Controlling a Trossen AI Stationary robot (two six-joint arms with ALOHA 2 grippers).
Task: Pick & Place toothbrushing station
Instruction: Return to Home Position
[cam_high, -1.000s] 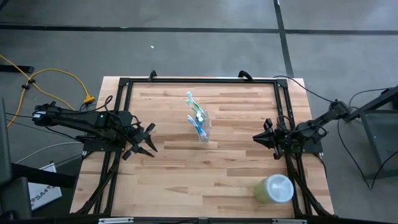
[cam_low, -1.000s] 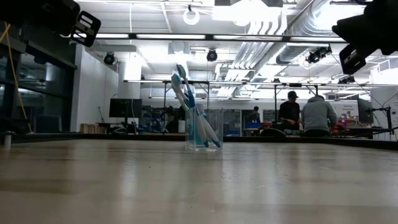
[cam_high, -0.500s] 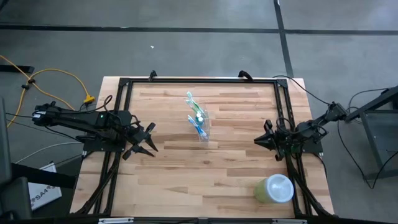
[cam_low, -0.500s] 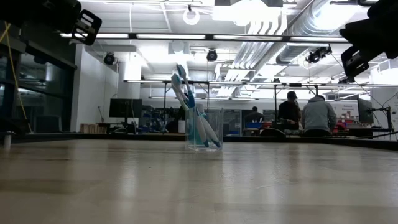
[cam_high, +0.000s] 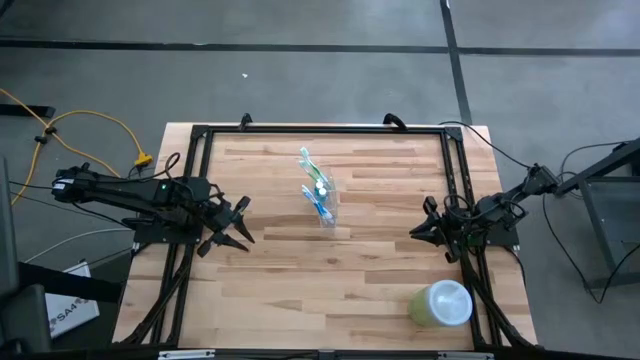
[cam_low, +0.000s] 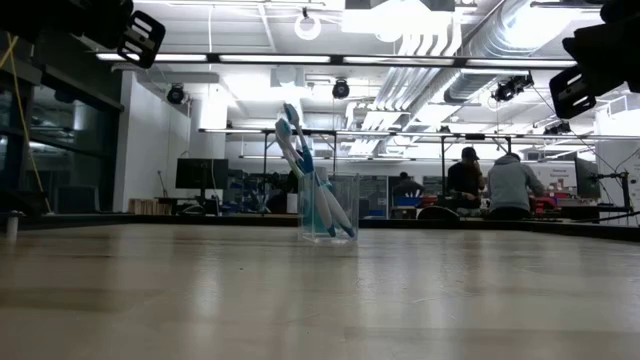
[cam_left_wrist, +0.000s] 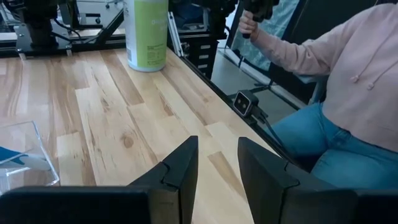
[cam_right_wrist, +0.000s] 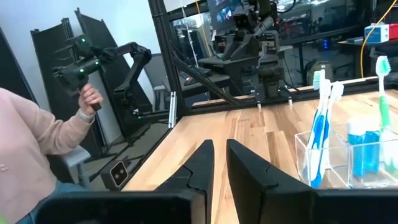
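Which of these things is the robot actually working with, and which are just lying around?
Job: clear plastic organizer cup; blue toothbrushes, green toothbrush and white-and-blue tube standing in it.
Lying about: pale green round container near the table's corner; yellow cable on the floor.

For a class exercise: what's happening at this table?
Nothing is being handled. The toothbrushes stand in the clear cup in the middle of the table. The left gripper hangs empty, fingers open, at its left edge; the right gripper hangs empty, fingers closed, at the right. A pale green container stands nearer the right gripper.
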